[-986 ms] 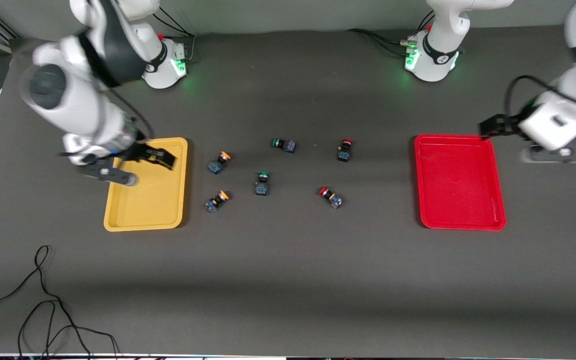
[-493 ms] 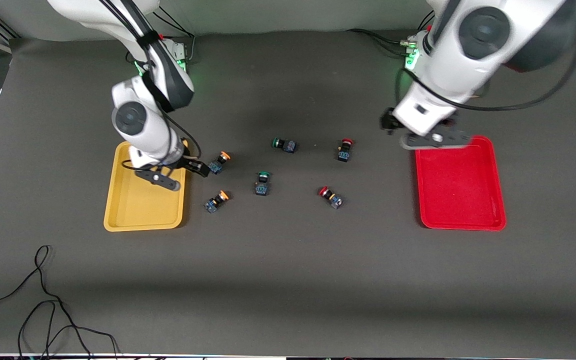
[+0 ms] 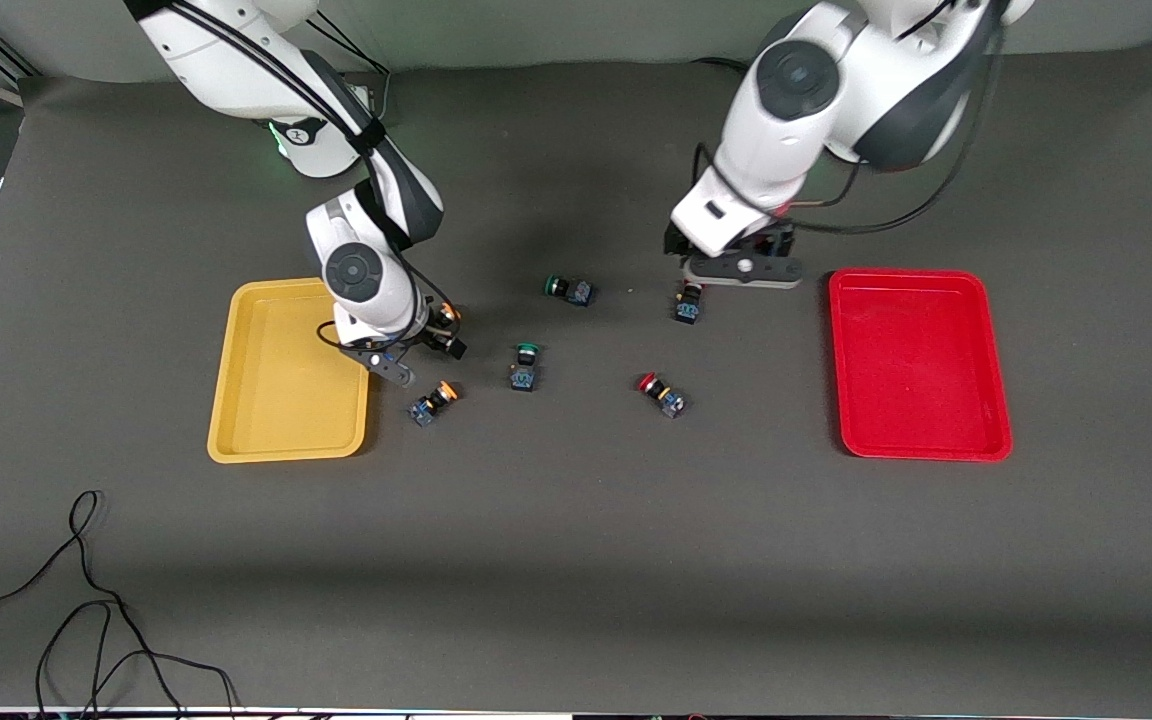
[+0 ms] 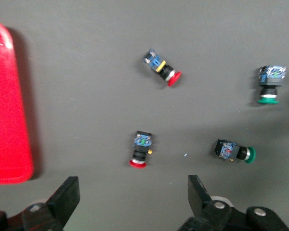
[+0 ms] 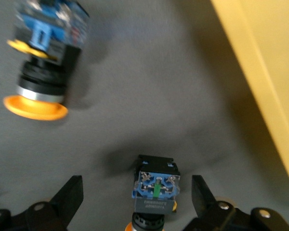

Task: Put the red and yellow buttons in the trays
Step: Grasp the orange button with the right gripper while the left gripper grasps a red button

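The right gripper [image 3: 423,345] sits low, just beside the yellow tray [image 3: 288,372] at the left of the front view, jaws spread wide around a yellow button [image 5: 155,195]. In the right wrist view that button lies between the two fingers [image 5: 70,195], untouched by either. The second yellow button [image 3: 433,402] rests on the table, lower in the front view and close by.

At upper centre-right, the left gripper [image 3: 736,268] hovers over a red button [image 3: 688,303], jaws also spread. The left wrist view shows that red button [image 4: 140,149] on the table between the open fingers [image 4: 67,197], with a clear gap on each side. The other red button [image 3: 661,391] lies lower in the front view, toward the middle.

Two green buttons [image 3: 568,289] [image 3: 525,366] sit in the centre of the frame. The red tray [image 3: 918,362] lies at the right, with no button in it; the yellow tray likewise holds none.
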You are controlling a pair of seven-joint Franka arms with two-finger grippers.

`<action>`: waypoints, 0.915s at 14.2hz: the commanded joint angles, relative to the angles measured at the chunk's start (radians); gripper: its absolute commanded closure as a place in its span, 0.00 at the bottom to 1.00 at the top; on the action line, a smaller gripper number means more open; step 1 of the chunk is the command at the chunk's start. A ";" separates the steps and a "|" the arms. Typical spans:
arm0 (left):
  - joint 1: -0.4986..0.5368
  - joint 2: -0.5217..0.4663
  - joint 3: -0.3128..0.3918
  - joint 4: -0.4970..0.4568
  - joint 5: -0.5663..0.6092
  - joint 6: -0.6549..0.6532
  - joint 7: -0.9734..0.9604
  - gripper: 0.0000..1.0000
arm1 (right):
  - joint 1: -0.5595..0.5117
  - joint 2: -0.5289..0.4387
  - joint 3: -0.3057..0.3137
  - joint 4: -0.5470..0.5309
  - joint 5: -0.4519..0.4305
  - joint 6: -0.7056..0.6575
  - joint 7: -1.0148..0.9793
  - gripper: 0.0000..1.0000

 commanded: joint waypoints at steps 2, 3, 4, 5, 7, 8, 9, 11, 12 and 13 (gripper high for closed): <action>-0.055 0.087 0.013 -0.136 0.053 0.199 -0.057 0.00 | 0.004 0.015 -0.002 -0.011 -0.006 0.020 0.038 0.15; -0.057 0.138 0.013 -0.141 0.090 0.246 -0.098 0.00 | 0.004 0.018 -0.002 -0.009 -0.006 0.015 0.038 0.30; -0.060 0.192 0.013 -0.141 0.128 0.288 -0.134 0.00 | 0.002 0.015 -0.002 -0.009 -0.006 0.009 0.038 0.48; -0.064 0.239 0.013 -0.141 0.163 0.325 -0.163 0.00 | 0.001 0.010 -0.002 -0.009 -0.006 0.008 0.040 0.62; -0.068 0.316 0.013 -0.142 0.211 0.385 -0.186 0.00 | -0.003 -0.013 -0.002 -0.006 -0.004 -0.002 0.031 0.82; -0.068 0.335 0.013 -0.142 0.220 0.397 -0.189 0.00 | -0.007 -0.033 -0.002 0.001 -0.003 -0.040 0.023 0.89; -0.066 0.347 0.014 -0.142 0.224 0.412 -0.191 0.00 | -0.015 -0.057 -0.004 0.015 -0.003 -0.096 0.009 0.95; -0.068 0.375 0.014 -0.142 0.224 0.419 -0.189 0.00 | -0.070 -0.135 -0.007 0.030 0.007 -0.220 -0.078 0.95; -0.068 0.384 0.014 -0.142 0.225 0.428 -0.189 0.01 | -0.102 -0.187 -0.015 0.032 0.014 -0.274 -0.148 0.95; -0.066 0.390 0.014 -0.141 0.225 0.428 -0.191 0.09 | -0.124 -0.223 -0.031 0.031 0.019 -0.314 -0.205 0.95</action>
